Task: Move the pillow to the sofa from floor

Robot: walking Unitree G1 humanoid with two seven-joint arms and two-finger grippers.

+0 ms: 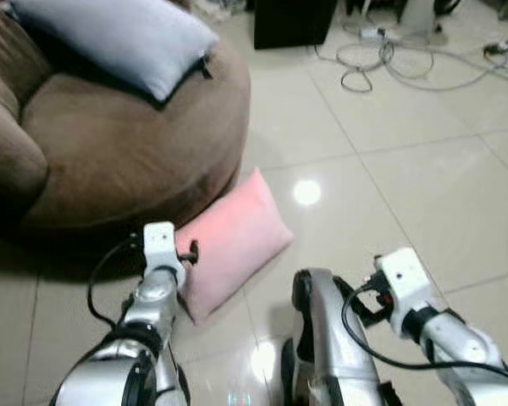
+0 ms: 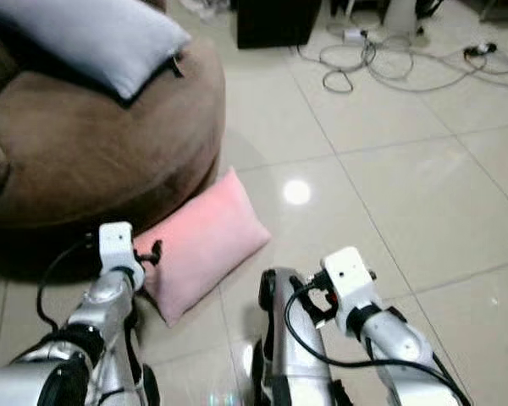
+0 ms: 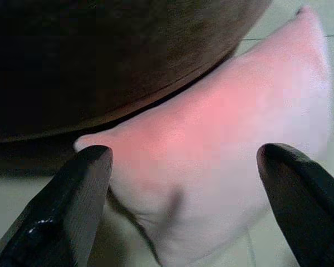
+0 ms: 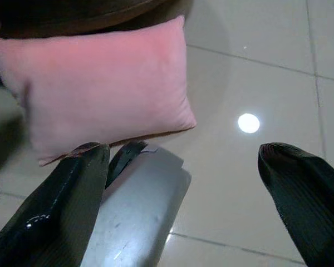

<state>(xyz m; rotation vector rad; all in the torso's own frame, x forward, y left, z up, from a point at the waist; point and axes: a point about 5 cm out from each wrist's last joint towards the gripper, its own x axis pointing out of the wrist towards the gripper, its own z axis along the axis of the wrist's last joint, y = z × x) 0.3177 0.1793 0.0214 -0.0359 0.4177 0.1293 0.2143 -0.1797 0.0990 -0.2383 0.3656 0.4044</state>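
Pillow: pink pillow [image 1: 234, 239], soft, rectangular, on glossy tiled floor [image 1: 423, 186], leaning against the round brown sofa [image 1: 127, 152]
Left claw [image 3: 183, 183]: spread, just above pillow
Right claw [image 4: 183, 183]: spread, over floor

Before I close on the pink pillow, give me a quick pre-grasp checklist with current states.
1. Pink pillow on the floor, against the sofa base: ok.
2. Left end effector open, fingers either side of the pillow's end: ok.
3. Fingers touching the pillow: cannot tell.
4. Right end effector open, short of the pillow: not ok for a two-handed lift.
5. Free seat area beside the grey pillow: ok.
6. Cables far from the pillow: ok.
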